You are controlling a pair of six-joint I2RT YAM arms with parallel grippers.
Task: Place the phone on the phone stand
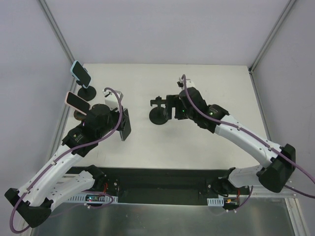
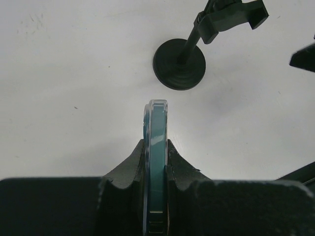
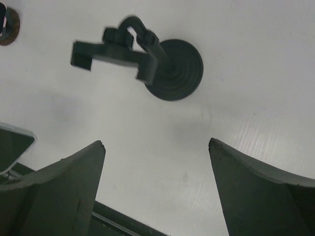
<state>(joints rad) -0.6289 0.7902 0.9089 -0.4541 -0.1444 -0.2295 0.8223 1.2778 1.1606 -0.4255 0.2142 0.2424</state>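
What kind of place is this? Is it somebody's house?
Most likely a robot lab, not a house. The left arm and right arm are mounted on a metal frame in front of a white table, plain panels on metal posts wall it in, and the left end effector holds a phone near an empty phone stand.

Left hand (image 2: 156, 147) clamped on phone (image 2: 157, 118), right hand (image 3: 156, 142) spread wide

glossy phone (image 2: 156, 147) with clear plastic case; matt black plastic stand (image 2: 179, 64).

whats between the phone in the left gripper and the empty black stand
Nothing; the left wrist view shows only bare white table between the phone and the stand.
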